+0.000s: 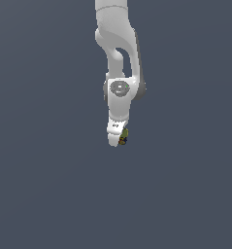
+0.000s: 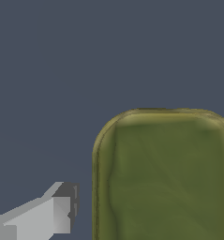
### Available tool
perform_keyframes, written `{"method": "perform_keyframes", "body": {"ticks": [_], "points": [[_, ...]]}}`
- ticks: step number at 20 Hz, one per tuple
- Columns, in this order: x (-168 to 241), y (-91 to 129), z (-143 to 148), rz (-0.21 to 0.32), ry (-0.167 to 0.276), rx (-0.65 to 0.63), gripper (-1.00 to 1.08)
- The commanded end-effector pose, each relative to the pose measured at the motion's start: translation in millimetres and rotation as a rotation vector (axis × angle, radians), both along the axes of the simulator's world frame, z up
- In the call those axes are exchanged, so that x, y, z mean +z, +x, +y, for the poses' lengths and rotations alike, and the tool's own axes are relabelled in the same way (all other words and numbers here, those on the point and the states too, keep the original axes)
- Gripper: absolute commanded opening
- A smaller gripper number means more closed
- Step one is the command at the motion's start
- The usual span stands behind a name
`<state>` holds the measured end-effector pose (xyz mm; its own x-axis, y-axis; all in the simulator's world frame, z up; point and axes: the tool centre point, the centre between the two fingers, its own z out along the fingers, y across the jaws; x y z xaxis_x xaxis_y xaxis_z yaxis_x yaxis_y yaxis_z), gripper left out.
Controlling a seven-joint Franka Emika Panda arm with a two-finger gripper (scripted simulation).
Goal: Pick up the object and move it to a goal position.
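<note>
While open slate-grey ground surrounded it on every side, the white robot gripper (image 1: 118, 140) pointed downward, the tiny olive-green blocky object (image 1: 123, 136) beside its tip, edges unobstructed.

We see the white arm (image 1: 118, 48) hanging straight down from the top of the exterior view, its round grey wrist joint (image 1: 119, 88) facing the camera. The hand narrows to the gripper (image 1: 118, 138) at its lowest point, seen side-on. In the wrist view one pale grey finger (image 2: 48, 216) shows; we cannot tell how the jaws stand.
</note>
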<state>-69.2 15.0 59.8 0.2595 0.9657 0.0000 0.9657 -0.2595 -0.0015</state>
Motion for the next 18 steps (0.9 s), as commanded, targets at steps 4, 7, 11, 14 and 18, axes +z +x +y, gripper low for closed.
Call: {"method": "perform_keyframes", "body": {"ticks": [4, 7, 11, 14, 18], "points": [[-1.3, 0.5, -0.1, -0.001, 0.0, 0.0, -1.0], [-1.3, 0.5, -0.1, -0.001, 0.0, 0.0, -1.0], [-0.5, 1.0, -0.1, -0.003, -0.001, 0.0, -1.0], [1.7, 2.0, -2.4, -0.003, -0.001, 0.0, -1.0], [11.8, 6.5, -12.6, -0.003, -0.001, 0.0, -1.0]]}}
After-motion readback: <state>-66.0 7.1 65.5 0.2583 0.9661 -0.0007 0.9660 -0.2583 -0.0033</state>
